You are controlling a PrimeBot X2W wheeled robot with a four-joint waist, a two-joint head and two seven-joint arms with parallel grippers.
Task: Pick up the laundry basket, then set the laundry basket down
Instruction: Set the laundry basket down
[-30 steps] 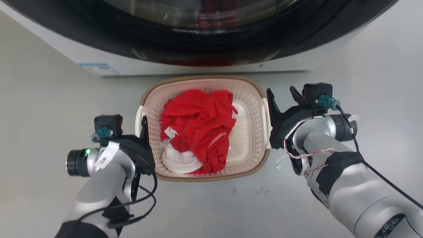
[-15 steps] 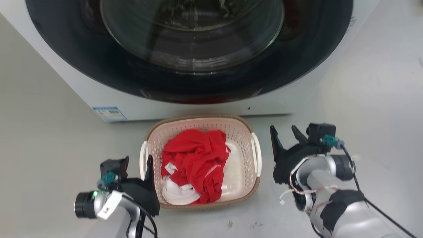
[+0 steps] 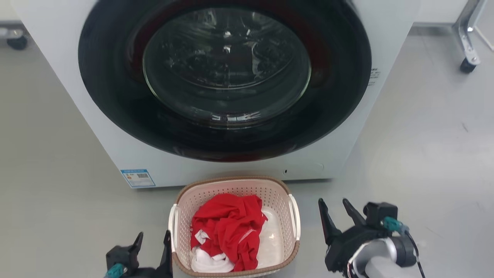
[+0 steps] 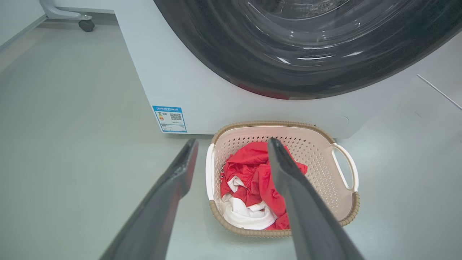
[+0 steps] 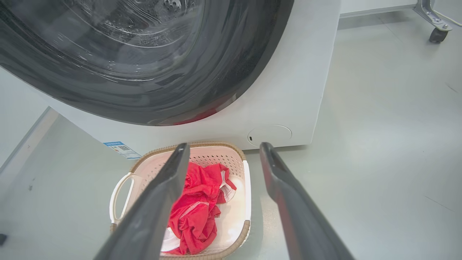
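head camera has risen, both jaws open, laundry basket [image 3: 228,189] lying lengthwise left-right.

Left gripper [image 3: 153,242] sits low in the head view, its two dark fingers spread apart with nothing between them, tips pointing up-frame. A teal connector [image 3: 112,270] sits just behind its outer finger. Right gripper [image 3: 332,206] is also spread and empty, tips leaning slightly toward the left gripper. Its black camera block [image 3: 380,212] is just outboard of the outer finger, with the silver wrist [image 3: 388,251] behind it. In the wrist views, the left fingers [image 4: 180,169] and right fingers [image 5: 169,177] are straight and parted.
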